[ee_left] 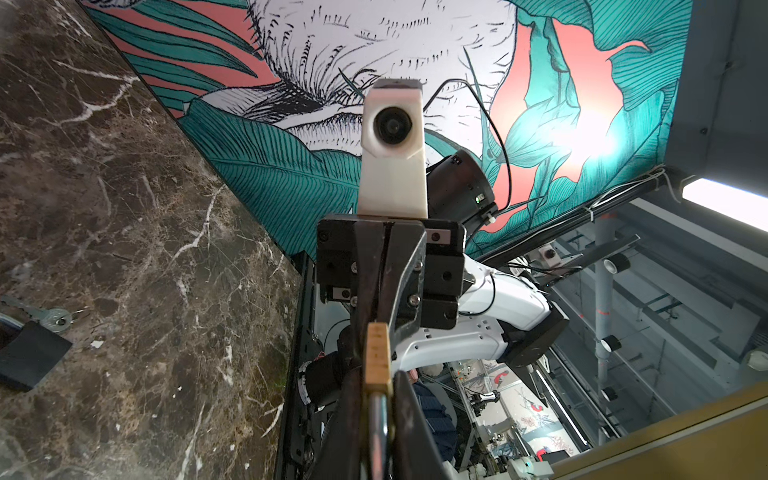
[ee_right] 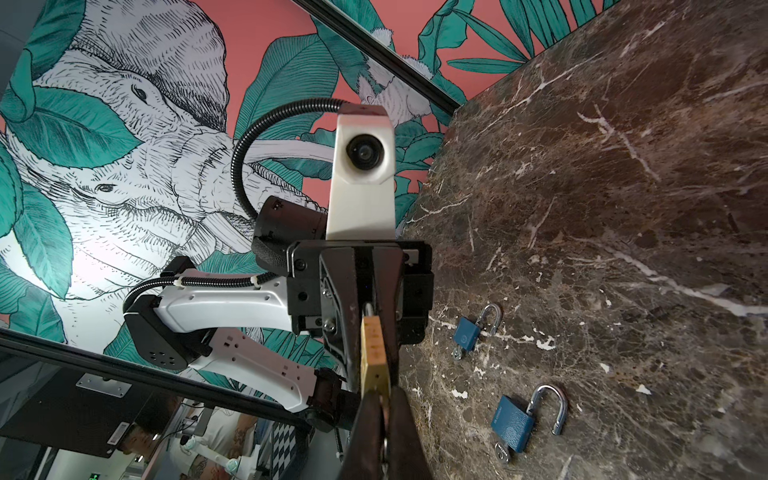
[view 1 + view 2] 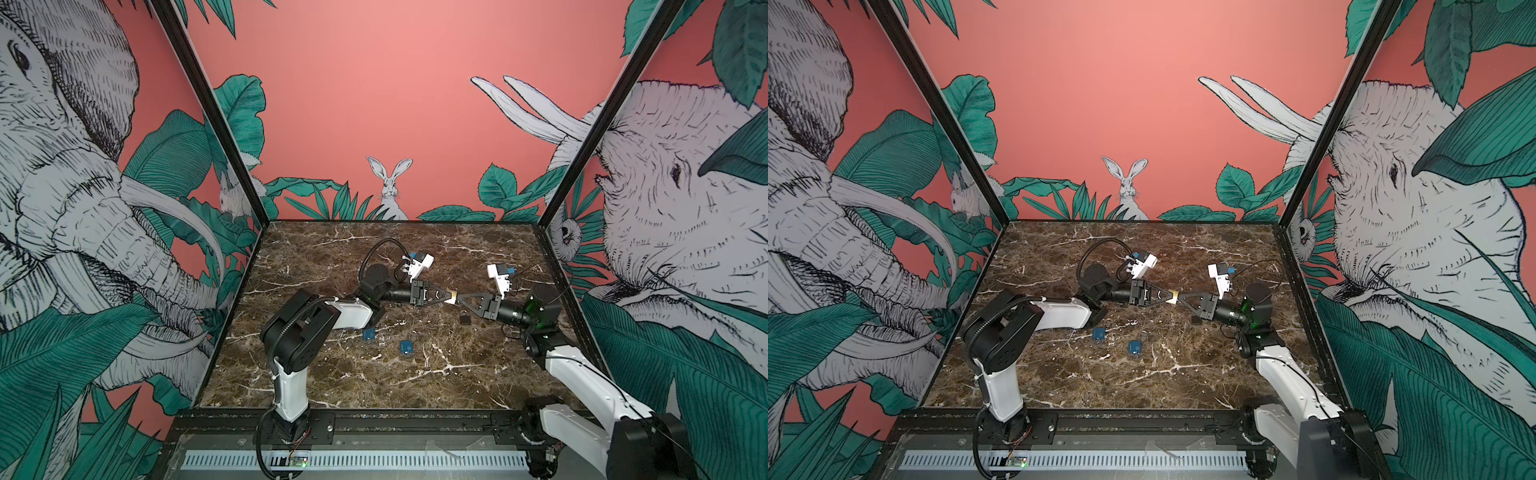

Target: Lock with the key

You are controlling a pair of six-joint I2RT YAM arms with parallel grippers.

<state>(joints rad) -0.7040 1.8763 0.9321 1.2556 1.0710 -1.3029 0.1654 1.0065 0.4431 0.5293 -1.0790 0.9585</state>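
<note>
**Brass lock held between both hands, locking not yet shown**

We find the small brass-bodied padlock (image 1: 377, 353) lifted clear of the brown marble tabletop (image 3: 374, 382) and bridging the two hands tip to tip. The left hand (image 3: 448, 295) is closed narrow on the lock's steel shackle (image 1: 376, 419) end and carries it. The right hand (image 3: 461, 299) is pinched fully together at the body's opposite end. We take a glint of metal between its fingers in the right wrist view for the key, though we cannot tell for certain.

By our reading, the pick-up and the meeting of the hands are done. The turn itself is left. The lock shows edge-on, so we cannot say whether the shackle is seated.

A black padlock with a silver key (image 3: 465, 319) lies just below the right hand. Two blue padlocks (image 2: 467, 336) (image 2: 512, 423) lie below the left hand, the nearer with its shackle swung open.
</note>
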